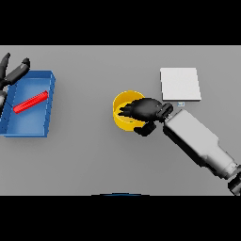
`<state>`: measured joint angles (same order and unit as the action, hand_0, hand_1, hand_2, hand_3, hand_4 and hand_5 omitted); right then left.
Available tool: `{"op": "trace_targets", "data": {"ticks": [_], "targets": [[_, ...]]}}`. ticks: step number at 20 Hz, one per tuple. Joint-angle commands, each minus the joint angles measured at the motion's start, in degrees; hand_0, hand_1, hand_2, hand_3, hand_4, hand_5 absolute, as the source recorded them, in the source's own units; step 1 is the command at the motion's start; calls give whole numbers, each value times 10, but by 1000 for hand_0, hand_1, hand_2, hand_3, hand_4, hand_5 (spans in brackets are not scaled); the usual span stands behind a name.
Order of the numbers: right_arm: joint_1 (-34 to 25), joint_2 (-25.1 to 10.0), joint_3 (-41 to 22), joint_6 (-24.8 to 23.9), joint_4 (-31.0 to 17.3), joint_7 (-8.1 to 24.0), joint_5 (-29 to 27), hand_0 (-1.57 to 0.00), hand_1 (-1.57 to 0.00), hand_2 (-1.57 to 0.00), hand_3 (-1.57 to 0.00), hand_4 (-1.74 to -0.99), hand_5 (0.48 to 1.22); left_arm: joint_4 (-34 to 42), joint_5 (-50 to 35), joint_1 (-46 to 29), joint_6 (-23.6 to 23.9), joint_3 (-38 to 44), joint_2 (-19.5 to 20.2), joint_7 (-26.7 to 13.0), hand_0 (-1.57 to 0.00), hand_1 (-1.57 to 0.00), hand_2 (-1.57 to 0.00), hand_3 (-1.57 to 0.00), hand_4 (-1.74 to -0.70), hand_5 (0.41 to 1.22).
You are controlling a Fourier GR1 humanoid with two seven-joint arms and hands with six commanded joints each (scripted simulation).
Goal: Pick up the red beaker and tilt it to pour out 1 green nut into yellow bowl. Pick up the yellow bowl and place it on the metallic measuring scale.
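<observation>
The yellow bowl (121, 112) stands on the grey table near the middle. My right hand (147, 109) is on its right side, with fingers curled over the rim into the bowl and the thumb (145, 128) outside the wall, not yet pinching it. The red beaker (31, 102) lies on its side in a blue tray (45, 81) at the left. To the right of the bowl, farther back, sits the pale square measuring scale (180, 84). My left hand (13, 71) hovers open at the tray's far-left corner, apart from the beaker. No green nut shows.
The blue tray has raised walls around the beaker. My right forearm (197, 141) runs diagonally from the lower right toward the bowl, passing just in front of the scale's near edge.
</observation>
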<state>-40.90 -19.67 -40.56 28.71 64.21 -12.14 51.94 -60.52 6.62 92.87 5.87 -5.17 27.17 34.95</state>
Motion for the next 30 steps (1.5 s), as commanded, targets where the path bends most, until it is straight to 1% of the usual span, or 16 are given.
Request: {"op": "trace_targets", "data": {"ticks": [1, 2, 3, 4, 5, 7, 10, 12, 14, 16, 18, 20, 22, 23, 24, 30], "targets": [[-1, 8, -1, 2, -2, 9, 2, -287, -236, -176, -173, -1387, 873, -1, 10, 1, 4, 7, 8, 0, 1, 1, 1, 1, -714, 691], [-2, 4, -3, 2, -2, 5, 4, -544, -473, -310, -262, -1420, 943, 0, 17, -1, 8, 17, 14, 0, 1, 1, 1, 1, -716, 692], [-3, 5, -5, -3, -7, 4, 7, -750, -693, -476, -351, -1454, 999, 2, 21, -3, 10, 21, 17, 0, 1, 1, 1, 1, -719, 692], [0, 4, -5, -6, -4, 5, 7, -914, -869, -695, -456, -1512, 1043, 2, 25, -1, 14, 26, 17, 0, 1, 1, 1, 1, -719, 692], [1, 2, -6, -5, -1, -4, 4, -1045, -1009, -870, -574, -1552, 1079, 0, 31, 2, 19, 33, 21, 0, 1, 1, 1, 1, -719, 693], [3, -2, -6, -11, 2, -13, 0, -1235, -1211, -1122, -834, -1614, 1130, -3, 52, 5, 27, 52, 36, 0, 1, 1, 1, 1, -724, 696], [7, -13, -13, -18, 14, -15, 0, -1399, -1387, -1222, -1117, -1676, 1174, -5, 91, 2, 49, 88, 55, 0, 1, 1, 1, 1, -725, 694], [2, -12, -11, -29, 3, -30, -2, -1461, -1453, -1264, -1218, -1699, 1191, -13, 116, 4, 61, 104, 65, 0, 1, 1, 1, 1, -719, 697], [0, -6, -8, -35, -2, -25, -4, -1500, -1496, -1309, -1254, -1714, 1202, -22, 138, 11, 70, 123, 80, 0, 1, 1, 1, 1, -719, 695], [-1, -13, -2, -30, 3, -30, -11, -1526, -1523, -1319, -1311, -1724, 1209, -27, 142, 11, 74, 128, 84, 0, 1, 1, 1, 1, -716, 694], [0, -22, 9, -18, 21, -17, -20, -1542, -1540, -1331, -1340, -1730, 1213, -34, 150, 13, 77, 136, 93, 0, 1, 1, 1, 1, -717, 696], [-4, -28, 20, -1, 36, -14, -32, -1553, -1551, -1344, -1317, -1734, 1216, -42, 158, 15, 85, 146, 100, 0, 1, 1, 1, 1, -723, 694], [-2, -40, 31, 10, 57, -6, -37, -1559, -1558, -1414, -1252, -1737, 1218, -48, 165, 15, 93, 154, 99, 0, 1, 1, 1, 1, -724, 693], [-6, -44, 40, 15, 66, 4, -39, -1562, -1561, -1429, -1228, -1737, 1218, -49, 171, 14, 97, 158, 102, 0, 1, 1, 1, 1, -723, 692], [-4, -51, 45, 17, 74, 0, -42, -1563, -1563, -1432, -1208, -1738, 1219, -50, 174, 14, 99, 161, 105, 0, 1, 1, 1, 1, -722, 688], [8, -82, 78, 25, 125, 27, -49, -1561, -1569, -1524, -1161, -1740, 1220, -63, 187, 20, 108, 171, 113, 0, 1, 1, 1, 1, -720, 688]]}}
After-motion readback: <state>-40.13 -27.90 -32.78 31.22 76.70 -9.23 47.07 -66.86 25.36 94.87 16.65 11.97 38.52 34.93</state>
